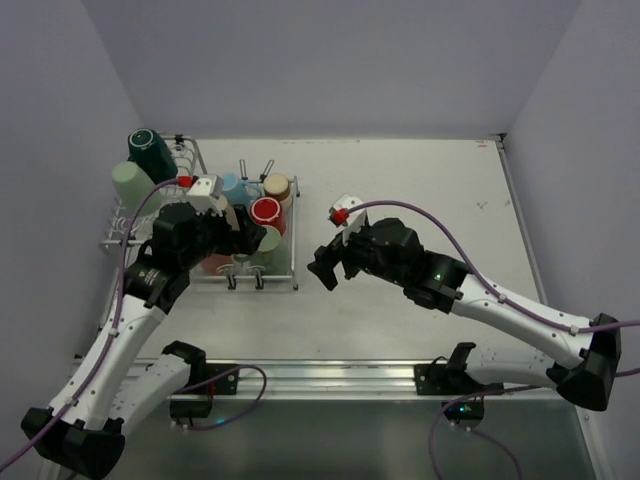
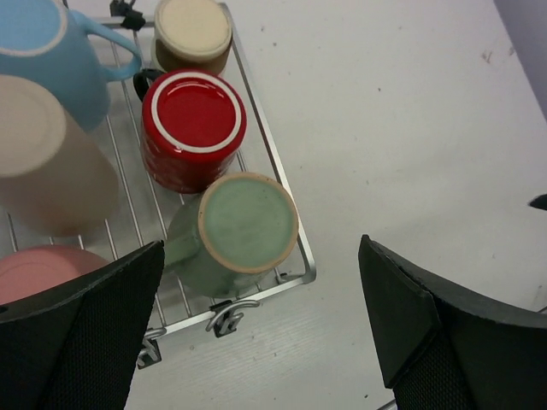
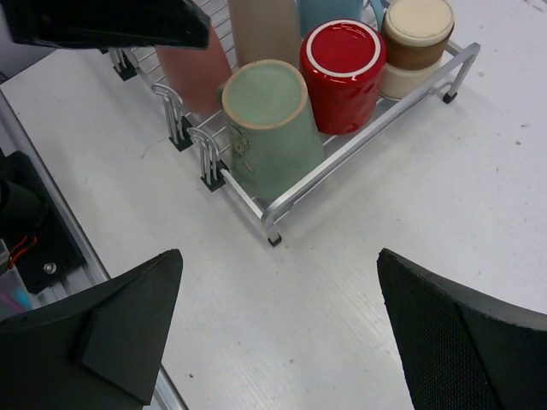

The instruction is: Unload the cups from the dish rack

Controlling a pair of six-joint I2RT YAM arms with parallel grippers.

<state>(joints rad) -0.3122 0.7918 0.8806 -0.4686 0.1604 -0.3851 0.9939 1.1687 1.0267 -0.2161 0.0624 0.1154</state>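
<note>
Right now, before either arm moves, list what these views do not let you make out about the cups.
- Top view: the left arm covers the near half of the dish rack.
- Left wrist: the pink cup is cut by the edge and partly behind the left fingers.
- Right wrist: the light blue cup is cut off by the top edge.

The left pincer [image 2: 261, 243] gapes wide above an upturned green cup [image 2: 246, 224] on the rack [image 2: 264, 128].
</note>
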